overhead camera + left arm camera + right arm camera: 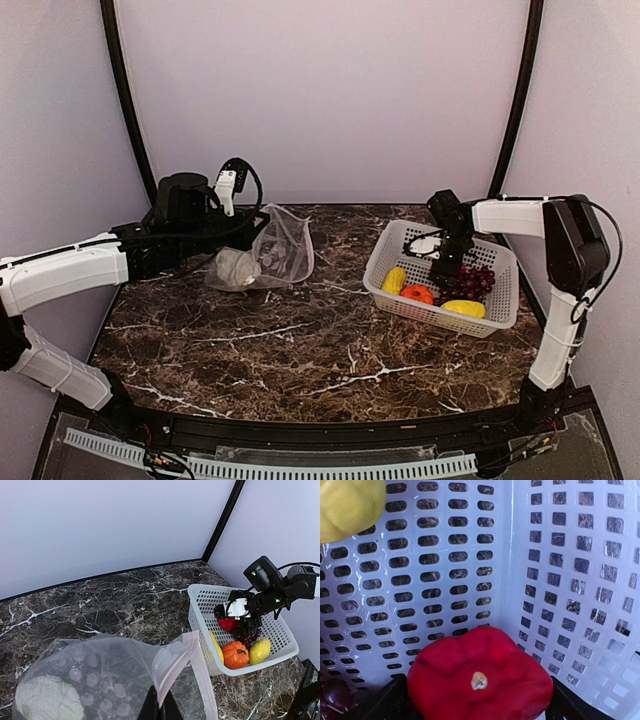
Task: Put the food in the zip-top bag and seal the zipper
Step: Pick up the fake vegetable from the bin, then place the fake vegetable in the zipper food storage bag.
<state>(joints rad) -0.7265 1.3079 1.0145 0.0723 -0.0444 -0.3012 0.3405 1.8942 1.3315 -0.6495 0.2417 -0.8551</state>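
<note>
At the left edge of the desk [300,340] the left gripper [160,707] clamped the zipper [202,675], seemingly propping the zip-top bag [100,680] open, while the right gripper [447,270] gaped empty astride the red pepper [480,680] in the basket [445,555].

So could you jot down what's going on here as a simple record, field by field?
Left gripper: shut on the rim of the zip-top bag, holding its mouth open
Zipper: unsealed
In bag: cabbage
Right gripper: open, down in the basket, fingers either side of the red pepper
In basket: red pepper, yellow pieces, orange-red round one, grapes
</note>
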